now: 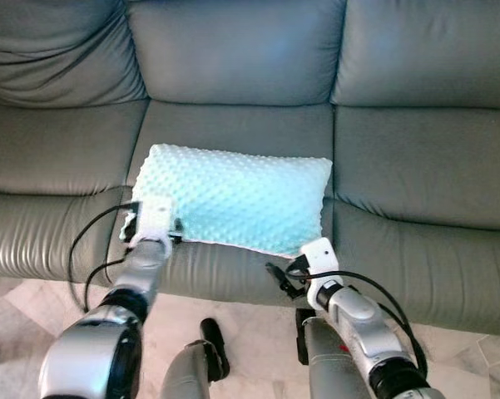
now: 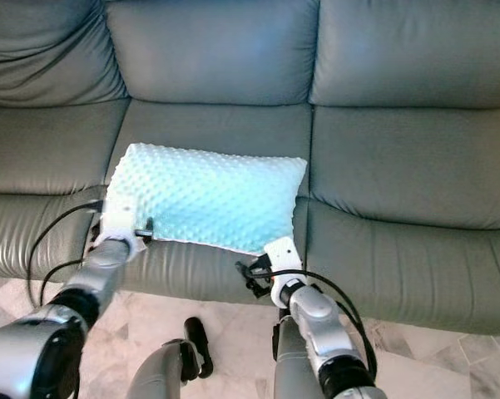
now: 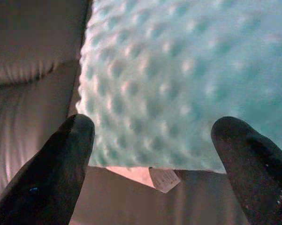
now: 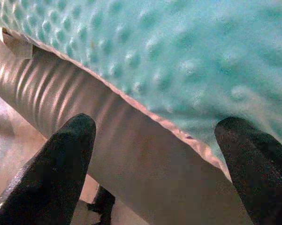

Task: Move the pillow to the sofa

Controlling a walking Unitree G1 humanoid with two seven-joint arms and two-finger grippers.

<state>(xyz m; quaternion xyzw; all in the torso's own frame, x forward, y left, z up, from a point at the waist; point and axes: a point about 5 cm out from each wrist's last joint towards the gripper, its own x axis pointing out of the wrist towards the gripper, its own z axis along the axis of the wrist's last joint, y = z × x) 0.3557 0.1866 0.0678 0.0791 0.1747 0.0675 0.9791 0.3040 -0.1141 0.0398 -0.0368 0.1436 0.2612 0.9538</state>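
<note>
Left eye view: pale marbled floor tiles are seen nearest, below the two silver arms. The left gripper is held with its black fingers spread wide before the near left corner of the pale turquoise, dimple-textured rectangular pillow; the right gripper is likewise spread wide at its near right edge. The pillow is laid flat on the middle seat of the grey leather sofa, with a small white label at its seam.

Dimpled aqua pillow flat on sofa
</note>
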